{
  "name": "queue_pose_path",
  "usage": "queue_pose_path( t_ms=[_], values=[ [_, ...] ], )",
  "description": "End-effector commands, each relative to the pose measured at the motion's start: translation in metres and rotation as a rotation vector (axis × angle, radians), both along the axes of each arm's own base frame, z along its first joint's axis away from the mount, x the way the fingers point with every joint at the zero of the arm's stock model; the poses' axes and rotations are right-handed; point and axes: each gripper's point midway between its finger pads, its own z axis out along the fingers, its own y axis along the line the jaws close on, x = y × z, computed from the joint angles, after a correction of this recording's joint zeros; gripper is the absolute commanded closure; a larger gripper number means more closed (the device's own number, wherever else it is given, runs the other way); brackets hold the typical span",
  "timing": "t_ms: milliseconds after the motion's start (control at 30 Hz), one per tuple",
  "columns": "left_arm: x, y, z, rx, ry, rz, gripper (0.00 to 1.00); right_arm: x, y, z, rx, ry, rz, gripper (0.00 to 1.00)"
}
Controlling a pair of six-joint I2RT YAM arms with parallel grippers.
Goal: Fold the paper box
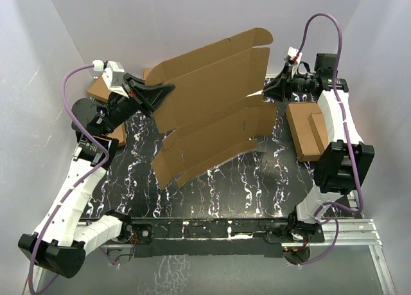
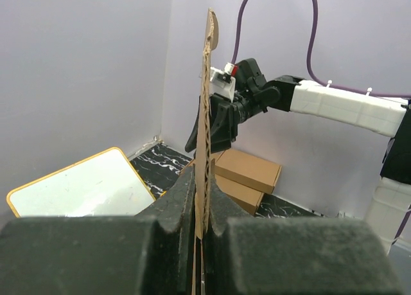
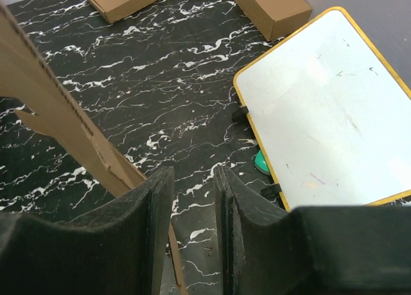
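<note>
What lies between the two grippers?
The unfolded paper box, tilted up, spans from the left gripper, which clamps its edge, to the right gripper. The top view shows this best.

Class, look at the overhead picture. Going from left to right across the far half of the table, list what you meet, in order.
Small brown box → left jaws → cardboard sheet, which those jaws clamp by its edge → right jaws → pair of brown boxes.
</note>
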Motion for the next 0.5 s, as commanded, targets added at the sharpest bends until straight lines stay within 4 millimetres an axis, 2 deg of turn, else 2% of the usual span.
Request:
queue_pose_path(
  t_ms=[0, 233, 333, 467],
  values=[
    [-0.013, 0.008, 0.034, -0.057, -0.099, -0.013, 1.0, -0.01, 0.006, 0.015, -0.001, -0.123, 0.087, 0.63],
    [-0.008, 0.01, 0.027, -0.064, -0.085, -0.014, 1.0, -0.039, 0.024, 0.015, 0.039, -0.114, 0.177, 0.61],
    [-0.008, 0.011, 0.027, -0.068, -0.083, -0.016, 1.0, -0.042, 0.034, 0.019, 0.032, -0.117, 0.187, 0.6],
    [-0.007, 0.012, 0.026, -0.066, -0.08, -0.016, 1.0, -0.042, 0.034, 0.027, 0.03, -0.124, 0.173, 0.6]
  ],
)
